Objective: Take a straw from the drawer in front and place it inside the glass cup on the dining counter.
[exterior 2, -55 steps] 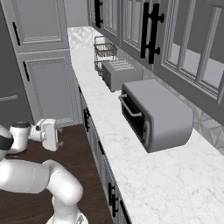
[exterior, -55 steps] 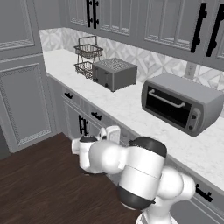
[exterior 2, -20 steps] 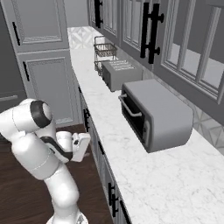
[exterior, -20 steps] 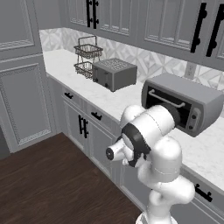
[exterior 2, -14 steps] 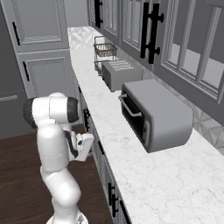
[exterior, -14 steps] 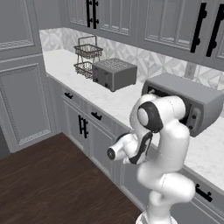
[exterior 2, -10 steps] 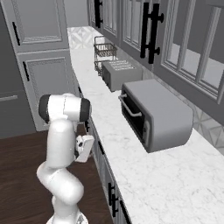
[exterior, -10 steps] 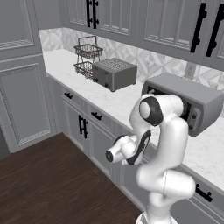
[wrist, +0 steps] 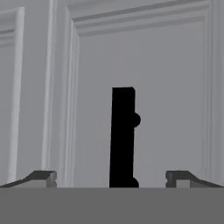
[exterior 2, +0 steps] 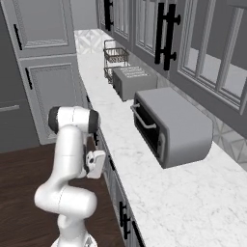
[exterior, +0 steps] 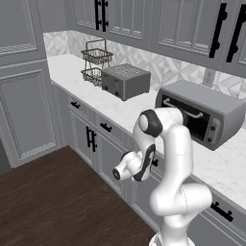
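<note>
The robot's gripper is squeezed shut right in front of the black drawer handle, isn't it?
Not quite. The gripper is open, not shut: the hand view shows its fingertips standing wide apart on either side of the black drawer handle, right in front of it.

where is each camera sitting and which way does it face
Left base view: behind the arm on its left, looking forward and down at the counter, toaster and toaster oven; the white arm rises at lower right.
Right base view: behind on the right, looking along the same counter; the arm rises at lower left.
Hand view: on the hand, facing a grey drawer and its black handle, between the open gripper.
Both base views share the toaster, toaster oven and wire basket.
</note>
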